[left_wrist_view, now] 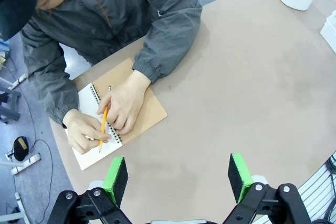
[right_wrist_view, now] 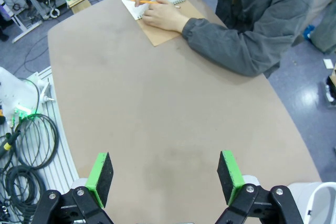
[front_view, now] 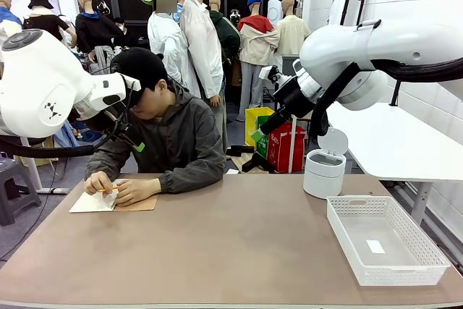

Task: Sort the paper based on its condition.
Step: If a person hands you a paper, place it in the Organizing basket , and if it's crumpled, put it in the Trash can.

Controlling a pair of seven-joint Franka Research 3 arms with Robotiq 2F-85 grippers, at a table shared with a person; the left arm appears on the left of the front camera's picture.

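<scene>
No loose sheet of paper is in sight. A person at the far side writes with an orange pencil [left_wrist_view: 103, 124] on the white page of a spiral-bound notebook [front_view: 92, 202] with a brown card cover [left_wrist_view: 149, 114], both hands resting on it. The notebook also appears far off in the right wrist view [right_wrist_view: 157, 32]. My left gripper [left_wrist_view: 178, 174] hangs open high above the table, near the notebook's side. My right gripper [right_wrist_view: 165, 177] is open too, high over the bare middle of the table. In the front view both grippers [front_view: 134, 139] [front_view: 260, 134] are raised near the person's head height.
A white slatted basket [front_view: 343, 240] holding a small white slip stands at the right front. A white lidded bin [front_view: 323, 171] sits behind it near the far edge. Cables [right_wrist_view: 26, 140] lie on the floor beside the table.
</scene>
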